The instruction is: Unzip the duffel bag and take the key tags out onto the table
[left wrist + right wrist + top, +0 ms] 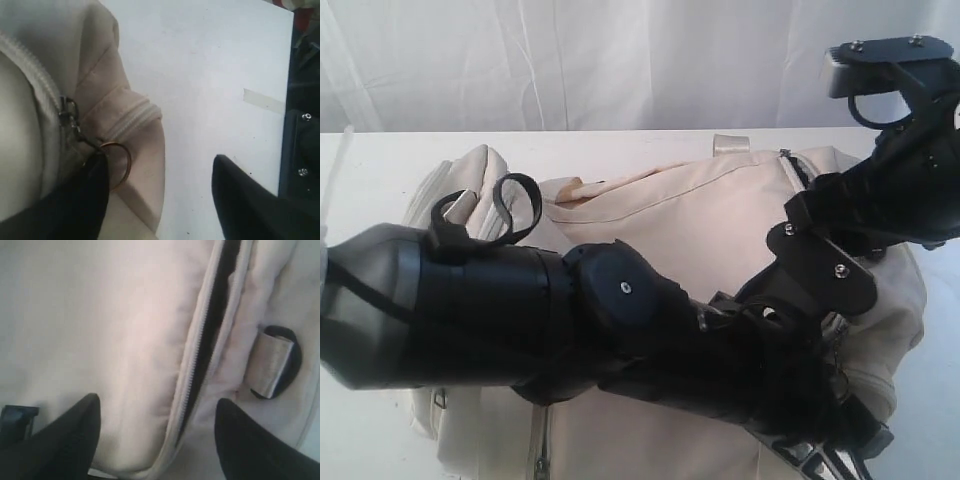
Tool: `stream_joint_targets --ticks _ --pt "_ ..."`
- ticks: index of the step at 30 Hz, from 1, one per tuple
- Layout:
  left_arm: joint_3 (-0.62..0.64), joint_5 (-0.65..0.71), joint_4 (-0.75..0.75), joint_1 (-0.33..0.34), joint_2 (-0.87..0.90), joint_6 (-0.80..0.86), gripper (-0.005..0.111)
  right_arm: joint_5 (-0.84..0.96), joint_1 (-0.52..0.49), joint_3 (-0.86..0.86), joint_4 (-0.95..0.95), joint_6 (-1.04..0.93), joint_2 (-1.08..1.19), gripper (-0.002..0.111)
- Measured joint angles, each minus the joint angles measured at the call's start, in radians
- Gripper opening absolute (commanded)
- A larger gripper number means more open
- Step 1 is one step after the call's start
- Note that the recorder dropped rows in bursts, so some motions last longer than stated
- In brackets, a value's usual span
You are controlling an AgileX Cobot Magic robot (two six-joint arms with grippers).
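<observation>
Inspecting the station: the duffel bag (700, 230) lies flat on the table (380, 160), one end close to the table edge that backs on the white curtain, and bare tabletop shows beyond its side on the left.

Tool state: the left gripper (160, 157) stands with its fingers well apart at the bag's end, clamped on nothing. One finger sits just beside the metal pull ring (120, 165), which hangs from the zip slider (67, 112). The right gripper (157, 400) hovers over the top panel with its fingers likewise spread and nothing between them.

Progress: the right wrist view shows the zip opening (215, 325) parted into a narrow dark slit running past a black strap ring (280, 360). How far the slit runs cannot be told. Judged from this, the unzipping is begun or perhaps finished, but the flap is not laid back.

Outstanding: the key tags appear in no view, presumably inside the bag. None lie on the visible tabletop. Widening the opening, reaching in and setting the tags down all remain.
</observation>
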Motion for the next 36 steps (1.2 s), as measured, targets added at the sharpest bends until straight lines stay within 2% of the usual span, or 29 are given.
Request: stream_joint_targets --ticks 14,20,24,31,36 --pt "0.077 -0.034 0.012 0.0 -0.031 0.012 0.064 0.013 0.0 -0.002 0.045 0.001 0.075 0.059" --pt "0.078 -0.03 0.019 0.0 -0.047 0.031 0.064 0.015 0.0 -0.011 0.072 0.011 0.094 0.045" --pt "0.072 -0.061 0.047 0.0 -0.077 0.069 0.064 0.04 0.0 -0.001 0.019 0.005 0.139 0.033" --pt "0.068 -0.089 0.049 0.0 -0.088 0.075 0.064 0.032 0.0 0.001 0.002 -0.01 0.156 0.0" --pt "0.068 -0.035 0.049 0.0 -0.088 0.075 0.063 0.026 0.0 -0.025 -0.013 -0.01 0.156 0.0"
